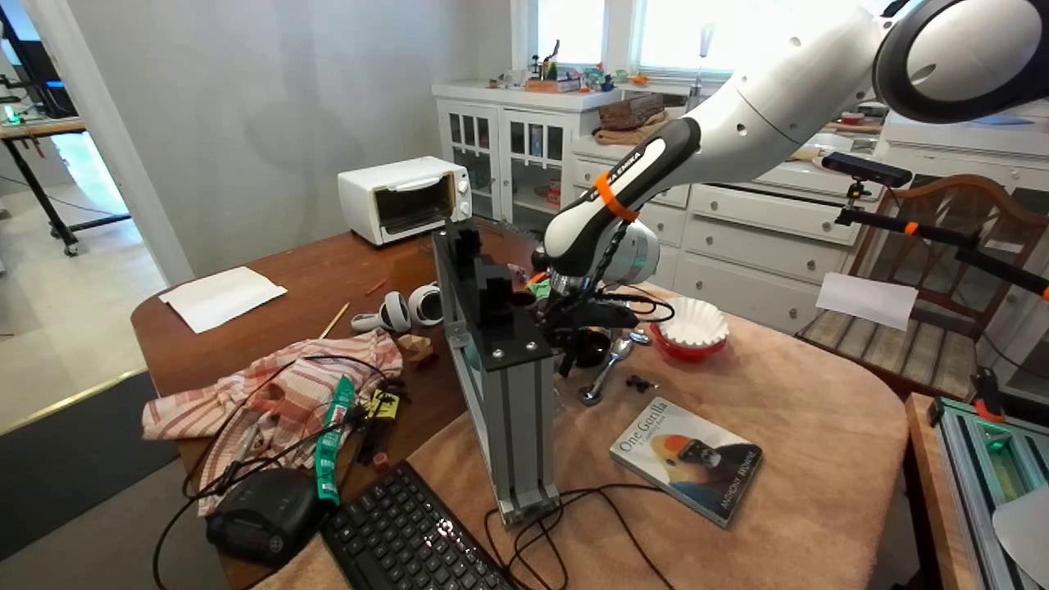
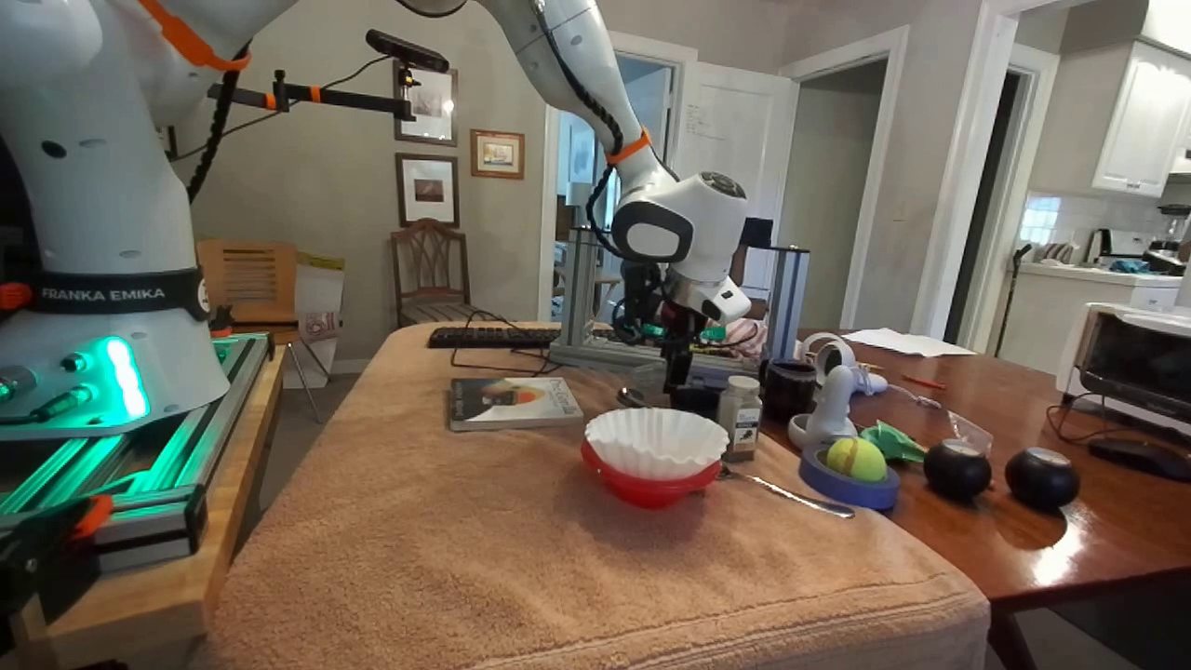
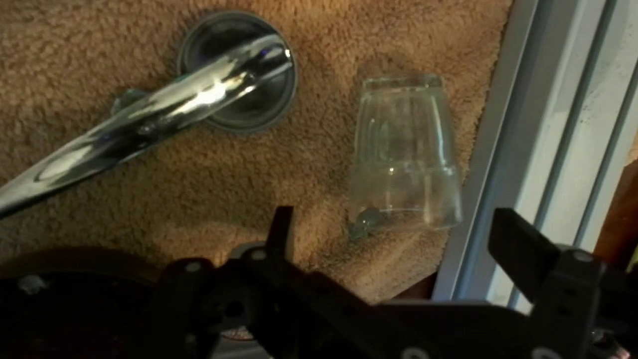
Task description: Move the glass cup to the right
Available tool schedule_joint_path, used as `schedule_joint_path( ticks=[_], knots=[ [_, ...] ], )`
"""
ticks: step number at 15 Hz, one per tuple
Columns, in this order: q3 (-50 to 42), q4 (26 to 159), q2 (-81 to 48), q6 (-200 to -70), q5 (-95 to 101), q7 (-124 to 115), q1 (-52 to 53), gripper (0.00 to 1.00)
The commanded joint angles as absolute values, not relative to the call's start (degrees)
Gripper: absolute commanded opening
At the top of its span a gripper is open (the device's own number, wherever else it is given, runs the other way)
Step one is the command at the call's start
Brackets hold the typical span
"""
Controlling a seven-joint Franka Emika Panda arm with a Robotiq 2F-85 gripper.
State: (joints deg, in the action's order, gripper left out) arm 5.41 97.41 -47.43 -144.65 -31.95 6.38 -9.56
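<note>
In the wrist view we have the gripper [image 3: 393,214] along the bottom, its fingers [image 3: 521,247] spread wide, holding nothing; our glass cup [image 3: 406,149] sits right of centre, long axis running up the frame, lower end showing between them.

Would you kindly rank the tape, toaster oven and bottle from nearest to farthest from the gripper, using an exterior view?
From the gripper in an exterior view, sides as pictured:
1. Bottle, just to its lower right.
2. Tape, farther right and lower.
3. Toaster oven, at the right edge.
</note>
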Motion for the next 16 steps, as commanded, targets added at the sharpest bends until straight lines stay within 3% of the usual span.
schedule_joint_path(
  ticks=[1, 3, 7, 11, 16],
  knots=[
    [5.77, 95.73, -48.80, -143.74, -29.88, 3.01, -9.37, 1.00],
    [5.96, 95.67, -48.80, -143.35, -29.65, 2.50, -9.36, 0.99],
    [6.28, 95.51, -48.90, -142.94, -29.40, 1.70, -9.53, 0.60],
    [6.57, 95.51, -48.94, -143.18, -29.36, 1.51, -9.60, 0.32],
    [5.95, 100.25, -43.79, -141.58, -27.79, 3.61, -11.06, 0.32]
  ],
)
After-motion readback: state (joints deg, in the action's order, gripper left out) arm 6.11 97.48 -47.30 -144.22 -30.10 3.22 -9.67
